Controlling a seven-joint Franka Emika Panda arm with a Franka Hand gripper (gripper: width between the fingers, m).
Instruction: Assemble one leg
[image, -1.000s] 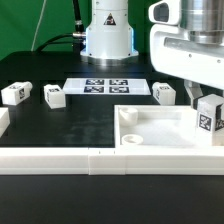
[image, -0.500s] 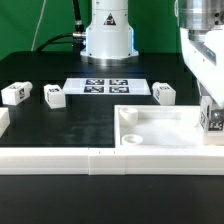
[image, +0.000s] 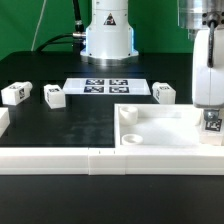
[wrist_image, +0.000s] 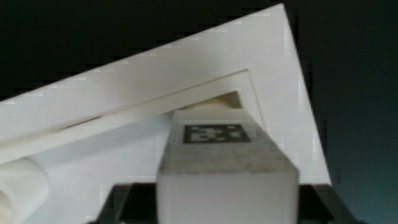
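Same spot and height as before: gripper (image: 211, 100) clenched on upright leg (image: 212, 122), directly above panel (image: 160, 128) corner hole (wrist_image: 217, 101), frame right.

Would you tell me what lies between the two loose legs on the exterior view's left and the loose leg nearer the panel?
In the exterior view, only the marker board lies between the left legs and the other leg.

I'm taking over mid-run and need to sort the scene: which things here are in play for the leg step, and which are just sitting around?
In play:
- end effector, shut on the leg
- square panel, the leg over its corner

Lying about:
- three spare legs
- marker board
- white rail in front
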